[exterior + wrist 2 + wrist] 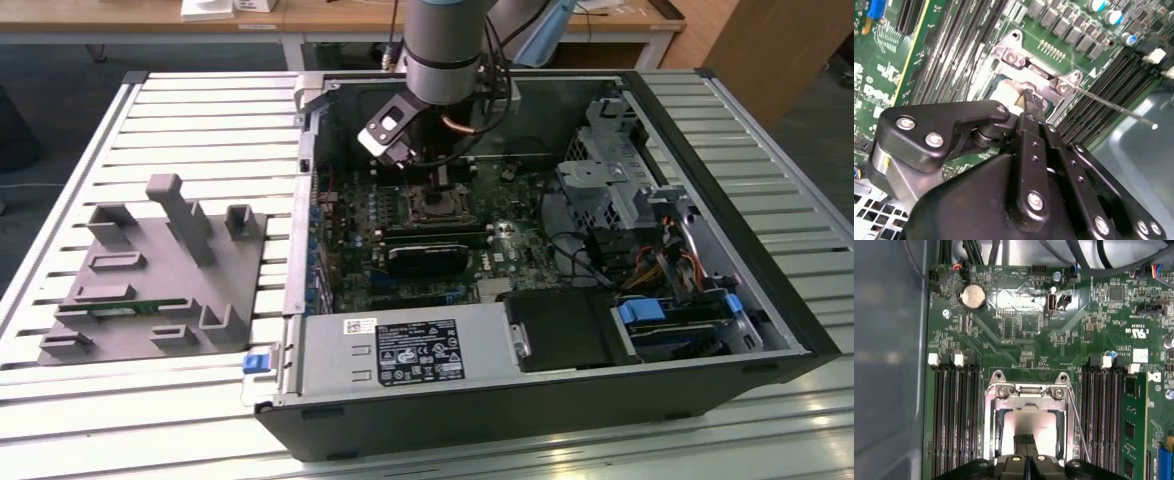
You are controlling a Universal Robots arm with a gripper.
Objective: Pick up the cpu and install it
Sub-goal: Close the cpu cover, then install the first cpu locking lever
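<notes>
In the first wrist view your claw [1026, 439] hangs straight over the small flat square cpu with the silver-grey metal top [1028, 421]. Its two fingertips are pressed together with nothing seen between them, so it looks clenched and empty. In the exterior view the silver metal socket frame [435, 205] sits at about five o'clock from the claw, close beneath it, inside the open black computer case [534, 420] on the slatted counter [160, 110]. The cpu lies flat within that frame. Being square, it has no long axis, and its edges run parallel to the frame's bars. Its top looks pale and dully reflective. You cannot tell whether the tips touch it.
</notes>
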